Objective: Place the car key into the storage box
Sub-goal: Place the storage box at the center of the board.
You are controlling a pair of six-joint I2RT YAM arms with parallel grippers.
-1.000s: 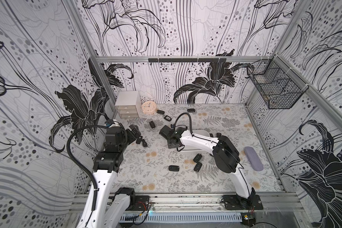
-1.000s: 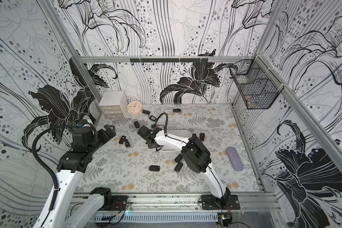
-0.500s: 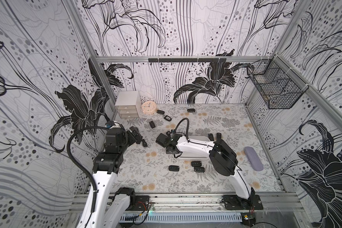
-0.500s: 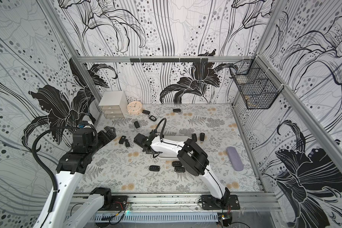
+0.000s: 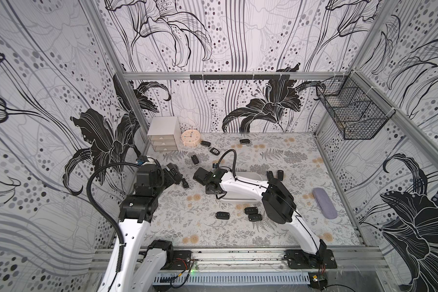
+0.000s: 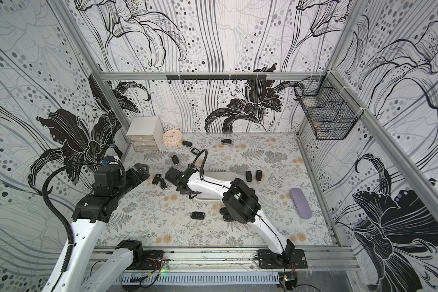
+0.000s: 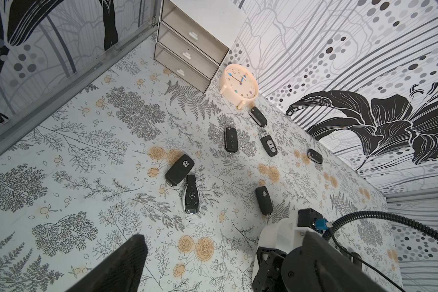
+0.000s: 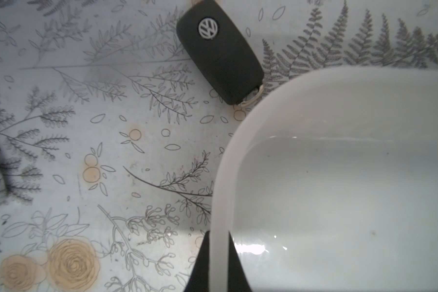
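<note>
From its wrist view alone, right gripper (image 8: 218, 255) pinches storage box (image 8: 352, 81).

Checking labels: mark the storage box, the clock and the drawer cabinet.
storage box (image 8: 221, 202), right wrist view, on its rim.
clock (image 7: 239, 81), left wrist view, on its face.
drawer cabinet (image 5: 163, 143), in a top view, its middle drawer.
</note>
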